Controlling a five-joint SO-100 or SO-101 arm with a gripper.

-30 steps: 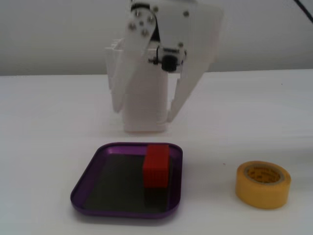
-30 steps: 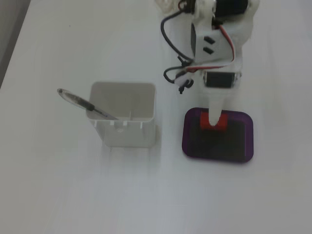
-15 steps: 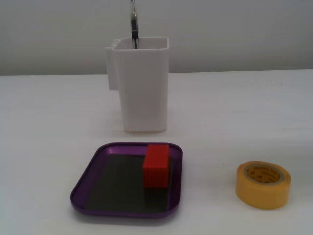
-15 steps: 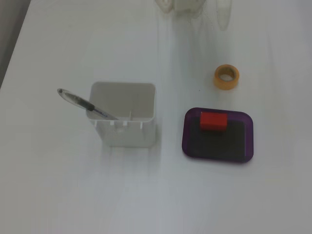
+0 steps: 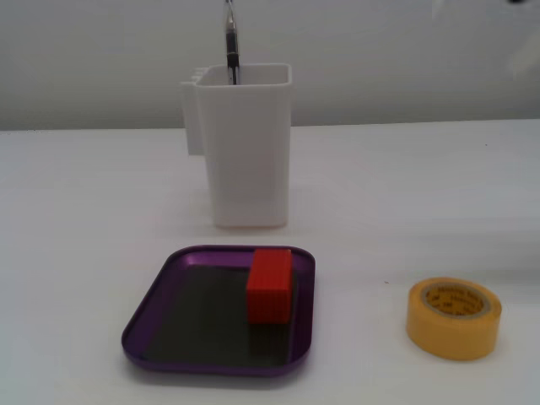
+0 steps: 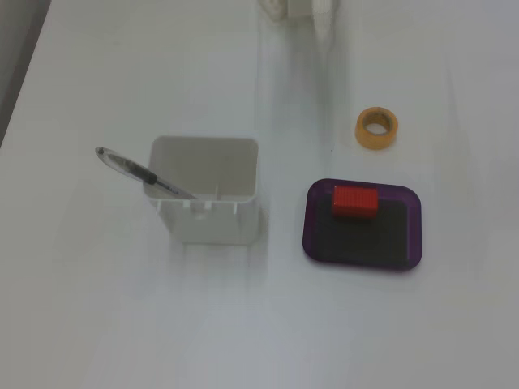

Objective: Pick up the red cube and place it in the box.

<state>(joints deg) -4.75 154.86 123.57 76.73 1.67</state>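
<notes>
Table (image 6: 97, 324): white, bare apart from the items listed. White container (image 5: 245, 143): upright, seen at 12 o'clock from the box in a fixed view, apart from it; a pen (image 6: 142, 174) is leaned in it, its end over the rim. Box (image 6: 409, 235): shallow purple tray with a dark floor, lying flat; position unchanged against the earlier frames. Yellow tape roll (image 5: 453, 318): lying flat at 3 o'clock of the box in a fixed view, well apart; it is exposed in the top-down fixed view (image 6: 376, 128), where the arm covered it one second ago. Red cube (image 5: 270, 284): resting inside the box against the rim, at the tray's 12 o'clock edge in the top-down fixed view (image 6: 355, 202), untouched and unmoved. Arm: withdrawn from over the box within the last second; only a blurred white trace (image 6: 323, 18) is shown at the top edge. Gripper: a blurred white shape at the top edge of the top-down fixed view, the jaws partly open. Task status: placement is judged complete, the cube released; nothing further is judged to be required beyond parking the arm.
</notes>
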